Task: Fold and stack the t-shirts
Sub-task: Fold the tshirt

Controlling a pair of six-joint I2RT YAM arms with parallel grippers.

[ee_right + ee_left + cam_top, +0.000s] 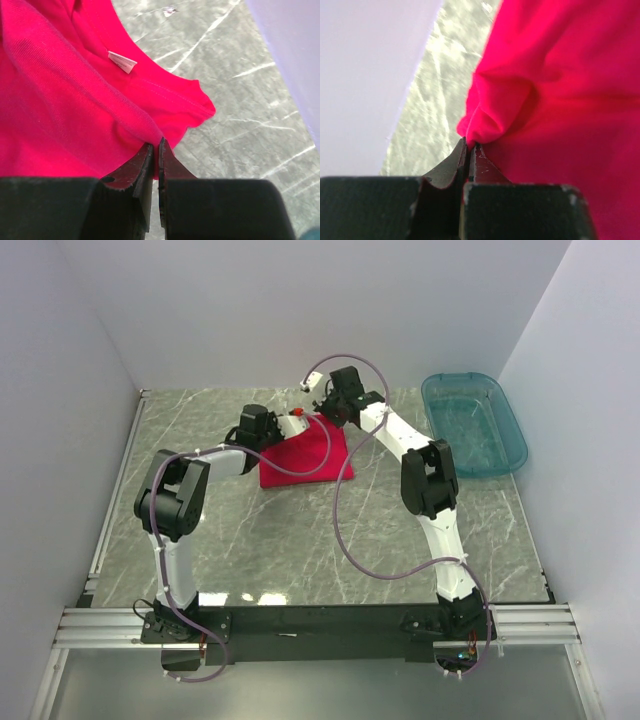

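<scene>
1. The red t-shirt [305,452] lies on the table [300,550] at its far middle. It is bunched into a rough square, and its white neck label [122,62] shows on the side nearest the right arm.
2. It looks like soft, light, limp cloth. It will likely sag and crease from any single hold and drag on the table rather than slide cleanly, and a firm pinch should not harm it.
3. It is best taken at two edge points, such as hem corners or shoulder seams, so the span between them stays taut.
4. The left jaws are pinched fully together on a puckered nub at the shirt's left edge.
5. The right jaws stand a sliver apart, nipping a ridge of fabric below the collar.
6. A teal bin [475,425] sits at the far right, well apart from the cloth.
</scene>
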